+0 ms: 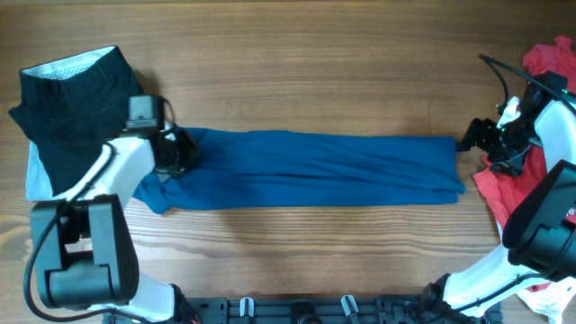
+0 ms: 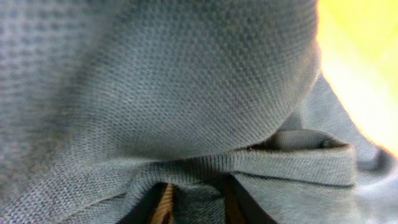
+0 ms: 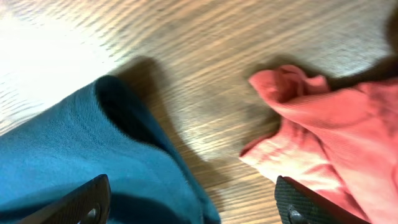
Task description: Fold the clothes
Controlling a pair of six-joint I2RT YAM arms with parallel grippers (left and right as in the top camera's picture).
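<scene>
The deep-blue shirt lies folded into a long narrow strip across the middle of the table. My left gripper is at its left end. In the left wrist view the blue knit cloth fills the frame, and the fingers are opening over it. My right gripper hovers at the strip's right end, open and empty. The shirt's corner is by its left finger. The red T-shirt is by its right finger.
A black garment with a light waistband lies at the far left, on top of a pale cloth. The red T-shirt is heaped at the right edge under the right arm. The wooden table shows beyond the strip.
</scene>
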